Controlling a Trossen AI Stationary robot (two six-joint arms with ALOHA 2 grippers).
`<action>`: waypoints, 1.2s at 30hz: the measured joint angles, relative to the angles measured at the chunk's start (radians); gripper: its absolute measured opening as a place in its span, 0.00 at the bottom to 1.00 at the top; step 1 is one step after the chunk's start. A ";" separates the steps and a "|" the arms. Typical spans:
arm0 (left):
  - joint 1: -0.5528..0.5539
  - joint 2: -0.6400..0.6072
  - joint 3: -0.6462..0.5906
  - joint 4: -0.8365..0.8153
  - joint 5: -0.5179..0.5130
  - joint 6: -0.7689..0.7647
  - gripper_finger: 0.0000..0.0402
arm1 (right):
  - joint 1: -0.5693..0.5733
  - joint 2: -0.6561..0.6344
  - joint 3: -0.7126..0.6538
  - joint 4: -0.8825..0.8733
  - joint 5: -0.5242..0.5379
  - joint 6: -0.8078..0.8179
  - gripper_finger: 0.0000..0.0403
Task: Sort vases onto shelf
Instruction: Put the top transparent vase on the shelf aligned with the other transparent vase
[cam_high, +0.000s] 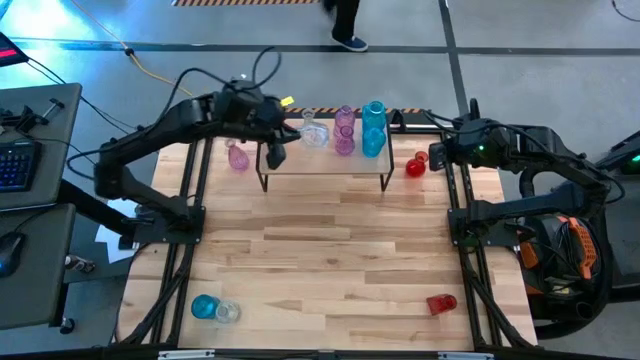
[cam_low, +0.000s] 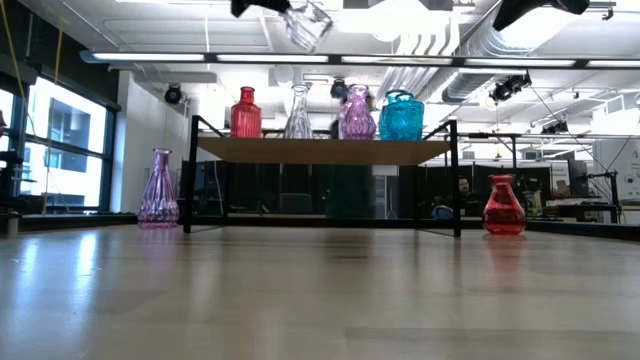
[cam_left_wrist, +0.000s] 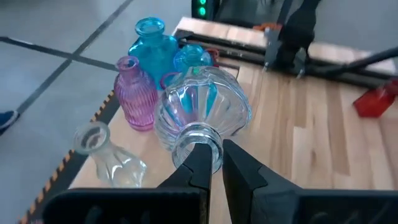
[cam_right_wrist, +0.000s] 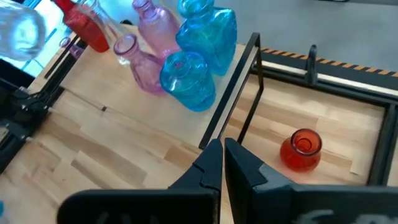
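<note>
My left gripper (cam_left_wrist: 214, 152) is high over the shelf (cam_low: 320, 150) and shut on a clear ribbed vase (cam_low: 305, 22). On the shelf top stand a red vase (cam_low: 246, 113), a clear one (cam_low: 298, 112), purple ones (cam_low: 356, 114) and teal ones (cam_low: 401, 116). On their bases on the table stand a purple vase (cam_high: 238, 157) left of the shelf and a red vase (cam_high: 416, 166) right of it. My right gripper (cam_right_wrist: 222, 149) is shut and empty, raised above the table by the shelf's right end. My left gripper pinches the clear vase by the thin rim of its mouth, with one finger inside. The fingers lie along the vase's length, slanting down from the table's left. The vase is lifted clear above the shelf, tipped over, with its bulbous body (cam_left_wrist: 202, 106) pointing away from the fingers.
Near the table's front-left corner a teal vase (cam_high: 205, 307) and a clear vase (cam_high: 228, 312) sit together. A red vase (cam_high: 441, 303) lies on its side near the front right. The wide planks between them and the shelf hold nothing. A person's legs (cam_high: 345, 25) show beyond the far edge.
</note>
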 joint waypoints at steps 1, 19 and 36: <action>0.000 0.021 0.016 -0.014 0.000 0.013 0.03 | 0.000 0.000 0.000 0.000 -0.005 0.000 0.00; 0.045 0.262 0.220 -0.264 0.000 0.090 0.03 | 0.000 0.000 0.000 -0.048 -0.014 -0.031 0.00; 0.106 0.318 0.220 -0.354 0.004 0.155 0.03 | 0.000 0.000 0.000 -0.058 -0.014 -0.019 0.00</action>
